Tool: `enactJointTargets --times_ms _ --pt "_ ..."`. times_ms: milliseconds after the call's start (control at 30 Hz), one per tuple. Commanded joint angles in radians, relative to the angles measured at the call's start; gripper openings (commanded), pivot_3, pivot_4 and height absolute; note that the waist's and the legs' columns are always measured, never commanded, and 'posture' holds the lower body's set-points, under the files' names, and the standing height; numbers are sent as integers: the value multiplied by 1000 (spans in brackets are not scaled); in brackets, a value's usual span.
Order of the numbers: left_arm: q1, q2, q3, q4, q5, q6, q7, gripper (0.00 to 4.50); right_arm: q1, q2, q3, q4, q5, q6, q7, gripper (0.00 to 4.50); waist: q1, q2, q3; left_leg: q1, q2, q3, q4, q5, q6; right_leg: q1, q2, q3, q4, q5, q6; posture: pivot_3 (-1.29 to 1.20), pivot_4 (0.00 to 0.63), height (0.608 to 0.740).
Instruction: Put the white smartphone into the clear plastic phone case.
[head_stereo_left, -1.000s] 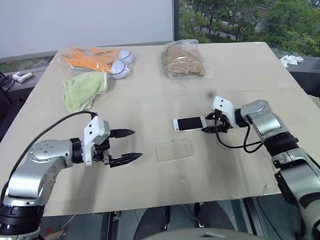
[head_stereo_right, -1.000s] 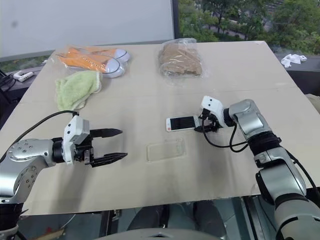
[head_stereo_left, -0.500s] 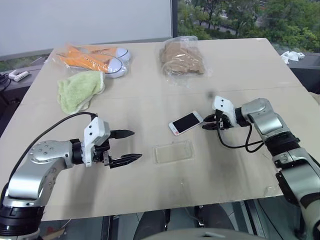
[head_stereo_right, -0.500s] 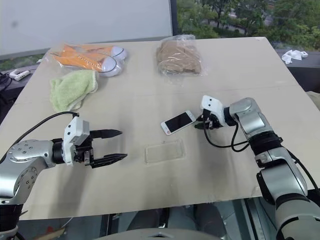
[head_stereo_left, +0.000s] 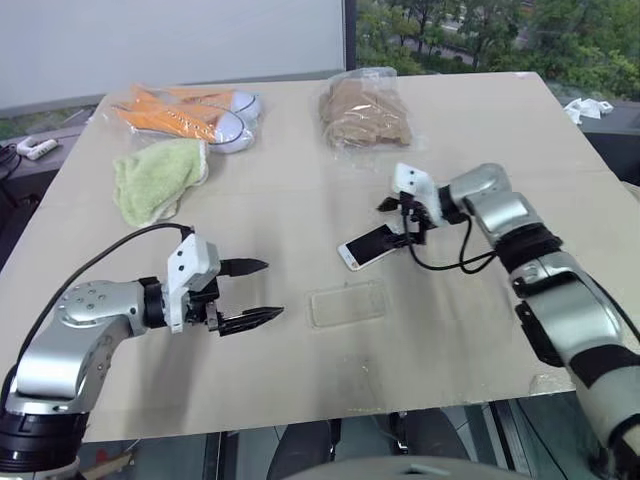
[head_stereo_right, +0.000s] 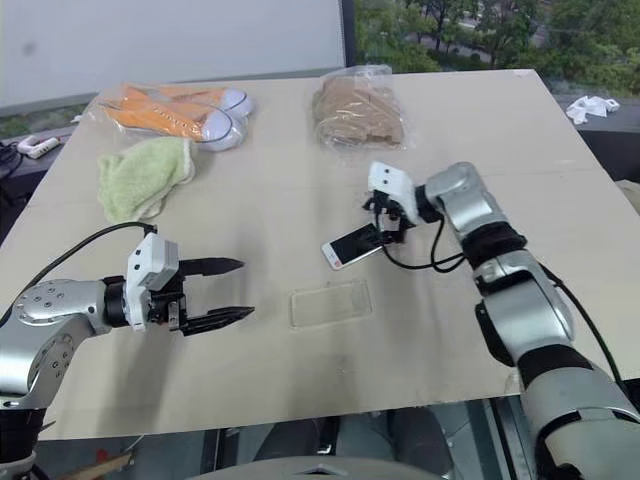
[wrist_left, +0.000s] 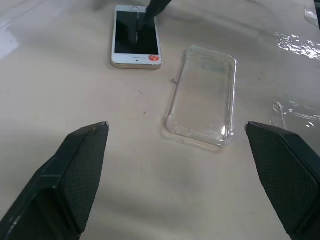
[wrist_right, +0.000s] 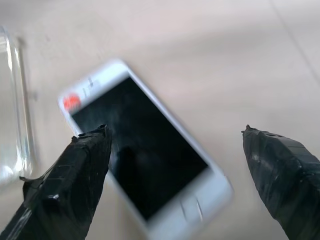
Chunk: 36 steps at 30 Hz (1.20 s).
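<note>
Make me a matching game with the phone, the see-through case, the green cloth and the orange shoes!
Things:
1. phone
2. clear case
3. green cloth
4. orange shoes

Clues:
A. in a plastic bag at the far left of the table
B. empty, flat on the table, nearest the robot
C. black screen up, under the right claw
D. crumpled, just in front of the shoes

Pairs: 1-C, 2-B, 3-D, 4-A

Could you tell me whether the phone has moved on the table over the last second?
Yes. The phone has turned from lying level to slanting, and its near end has swung closer to the case, which has stayed put.
</note>
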Motion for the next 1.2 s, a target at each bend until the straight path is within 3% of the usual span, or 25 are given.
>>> enactJointTargets --times_ms 33,233,500,700,867,967,1033,1200 --pt "2 12 20 -24 -6 -13 0 4500 -54 28 16 114 -38 -55 7 4463 4 0 0 -1 0 -1 0 0 0 -1 0 -1 0 0 0 0 150 740" --pt "25 21 42 -39 -2 -15 9 4500 -104 14 78 265 -133 -111 68 4463 2 0 0 -1 -1 -1 1 0 0 -1 -1 -2 0 0 0 0 150 740" --pt "44 14 34 -51 -3 -21 21 4500 -74 -52 99 274 -187 -167 142 4463 5 0 -1 -1 -1 -2 1 0 0 0 -1 -3 1 0 0 0 150 740" --pt "8 22 15 -24 3 -27 8 4500 -15 -66 107 204 -216 -245 75 4463 9 -1 -2 -1 -2 -4 2 0 0 1 -2 -5 0 0 0 0 150 740" --pt "-11 22 5 -10 10 -29 -1 4500 10 -39 79 182 -194 -182 51 4463 2 -2 -3 4 -2 -4 3 0 -1 6 -2 -6 1 0 0 0 150 740" --pt "-14 22 3 -8 12 -30 -3 4500 18 -36 75 182 -199 -171 38 3721 1 -2 -3 14 -1 -3 1 0 -1 14 -1 -4 0 0 0 0 150 740" --pt "-14 20 3 -7 13 -32 -3 4500 21 -38 76 182 -205 -168 31 2938 1 -2 -3 16 -1 -3 0 0 -1 17 -1 -4 0 0 0 0 150 740" --pt "-14 17 0 -8 13 -33 -2 4500 25 -45 69 168 -199 -160 38 2874 2 -3 -4 17 -1 -3 0 1 -1 17 -1 -4 2 1 -1 0 150 740"
